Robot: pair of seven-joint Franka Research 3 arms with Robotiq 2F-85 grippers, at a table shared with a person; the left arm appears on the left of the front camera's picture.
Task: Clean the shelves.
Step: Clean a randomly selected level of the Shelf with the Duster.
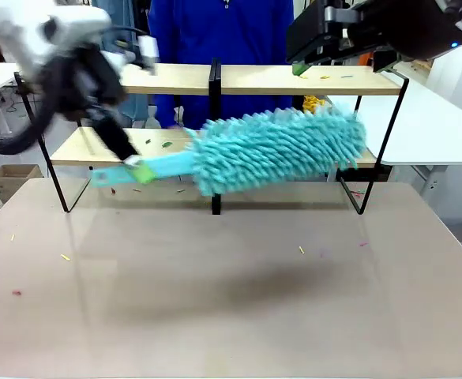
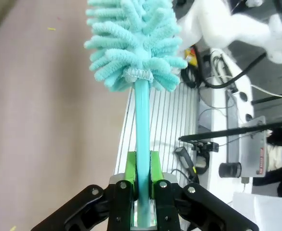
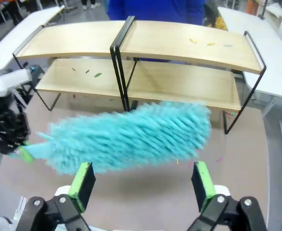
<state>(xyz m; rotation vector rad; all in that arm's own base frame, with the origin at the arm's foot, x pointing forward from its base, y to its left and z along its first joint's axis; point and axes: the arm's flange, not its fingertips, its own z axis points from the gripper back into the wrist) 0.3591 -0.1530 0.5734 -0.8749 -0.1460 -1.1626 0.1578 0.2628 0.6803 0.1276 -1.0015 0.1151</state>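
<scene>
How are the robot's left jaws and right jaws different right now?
The left jaws are shut tight on the fluffy duster's thin handle; the right jaws stand wide open, holding nothing. In the front view, the left jaws sit low, in front of the shelves' lower left board, while the right jaws hang up high by the upper right board. Both are black with green pads.

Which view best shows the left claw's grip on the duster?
Left wrist view: the left claw pinches the duster handle between green pads. Front view shows it blurred; right wrist view, small at the left edge.
</scene>
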